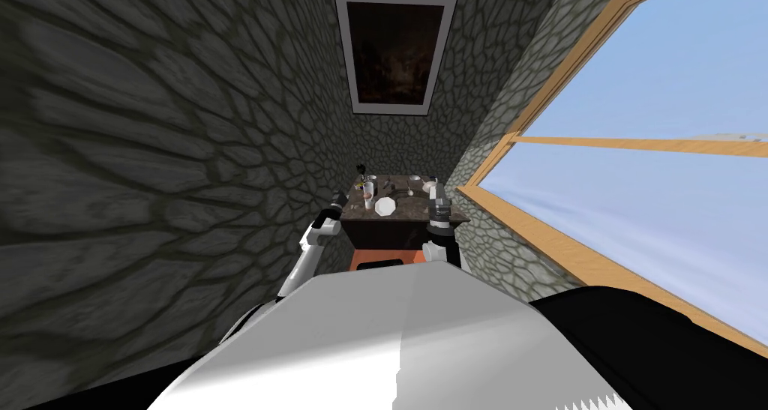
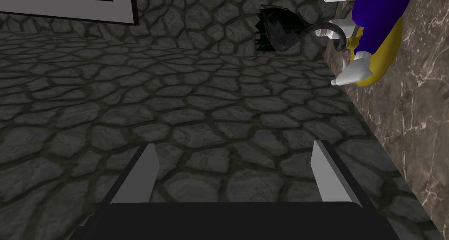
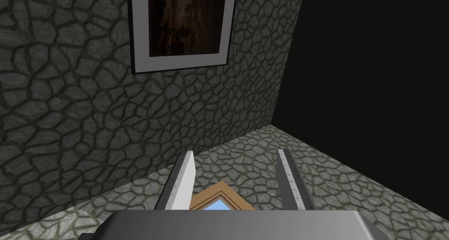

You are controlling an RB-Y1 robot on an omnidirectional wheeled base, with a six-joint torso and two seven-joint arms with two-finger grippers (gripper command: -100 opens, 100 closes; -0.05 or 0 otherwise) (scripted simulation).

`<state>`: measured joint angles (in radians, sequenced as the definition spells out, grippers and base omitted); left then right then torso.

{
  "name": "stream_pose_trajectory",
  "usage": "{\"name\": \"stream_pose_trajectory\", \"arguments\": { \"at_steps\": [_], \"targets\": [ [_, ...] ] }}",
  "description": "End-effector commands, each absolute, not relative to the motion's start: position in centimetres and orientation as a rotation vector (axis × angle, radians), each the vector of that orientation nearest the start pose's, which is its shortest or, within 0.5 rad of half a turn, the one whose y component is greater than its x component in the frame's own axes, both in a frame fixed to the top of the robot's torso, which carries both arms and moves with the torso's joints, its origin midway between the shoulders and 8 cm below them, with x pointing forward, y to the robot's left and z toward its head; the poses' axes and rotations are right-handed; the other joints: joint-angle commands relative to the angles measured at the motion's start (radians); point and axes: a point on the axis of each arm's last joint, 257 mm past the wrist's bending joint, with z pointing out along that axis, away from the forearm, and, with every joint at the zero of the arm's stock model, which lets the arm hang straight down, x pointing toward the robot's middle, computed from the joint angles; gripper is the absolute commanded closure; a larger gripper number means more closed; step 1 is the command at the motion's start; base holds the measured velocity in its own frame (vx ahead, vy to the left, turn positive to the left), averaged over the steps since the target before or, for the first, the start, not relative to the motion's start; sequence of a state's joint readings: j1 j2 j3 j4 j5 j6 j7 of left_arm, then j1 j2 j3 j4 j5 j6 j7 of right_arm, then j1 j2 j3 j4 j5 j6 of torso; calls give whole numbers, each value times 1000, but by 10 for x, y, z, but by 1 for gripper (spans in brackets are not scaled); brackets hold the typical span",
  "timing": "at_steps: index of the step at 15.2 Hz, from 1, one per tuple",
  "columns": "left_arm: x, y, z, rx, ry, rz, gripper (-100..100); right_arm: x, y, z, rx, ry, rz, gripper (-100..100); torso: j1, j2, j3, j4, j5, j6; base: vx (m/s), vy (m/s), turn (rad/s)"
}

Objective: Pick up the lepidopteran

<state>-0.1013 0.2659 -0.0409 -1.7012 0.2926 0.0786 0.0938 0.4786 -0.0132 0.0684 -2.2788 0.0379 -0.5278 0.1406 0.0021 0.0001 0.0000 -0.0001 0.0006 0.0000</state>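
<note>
— Grey blades on the left pincer (image 2: 236, 171): how do they stand?
— Wide apart, about a third of the view between them. Nothing is held and nothing touches them; beyond them is stone wall.
— And the left arm (image 1: 311, 240)?
— Left of centre in the head view, bent at the elbow. It reaches forward along the wall, so the pincer sits at the left edge of the dark marbled surface (image 1: 416, 207).
— Where is the moth (image 2: 278, 31)?
— It is black and ragged-winged, ahead of the open blades and well apart from them. It sits at the surface's far left corner, just beside a blue and yellow bottle (image 2: 379, 26) with a white cap. Whether it touches the bottle I cannot tell.
— Further right?
— A white plate (image 1: 385, 206) lies near the front of the surface, in the middle of the head view.
— And the right side?
— The right arm (image 1: 439, 233) stands at the surface's right front corner, forearm upright. The right pincer (image 3: 236, 180) points upward, blades parted and empty.
</note>
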Motion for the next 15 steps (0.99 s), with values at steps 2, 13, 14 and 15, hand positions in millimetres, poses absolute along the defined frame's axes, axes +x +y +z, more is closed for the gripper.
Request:
{"name": "stream_pose_trajectory", "arguments": {
  "at_steps": [2, 13, 14, 15],
  "targets": [
    [586, 238, -144, -1208, 1205, -1414, -100, 344, -247, 35, 542, 645, 1235, 0, 0, 0, 0, 0, 0, 0, -11, 27, 26],
    [625, 225, -196, -1398, 1384, -1331, -100, 344, -247, 35, 542, 645, 1235, 0, 0, 0, 0, 0, 0, 0, -4, 27, 15],
    [631, 218, -197, -1425, 1417, -1333, -100, 344, -247, 35, 542, 645, 1235, 0, 0, 0, 0, 0, 0, 0, -2, 22, 26],
    [634, 216, -200, -1437, 1433, -1321, -100, 344, -247, 35, 542, 645, 1235, 0, 0, 0, 0, 0, 0, 0, -2, 28, 27]
  ]
}}
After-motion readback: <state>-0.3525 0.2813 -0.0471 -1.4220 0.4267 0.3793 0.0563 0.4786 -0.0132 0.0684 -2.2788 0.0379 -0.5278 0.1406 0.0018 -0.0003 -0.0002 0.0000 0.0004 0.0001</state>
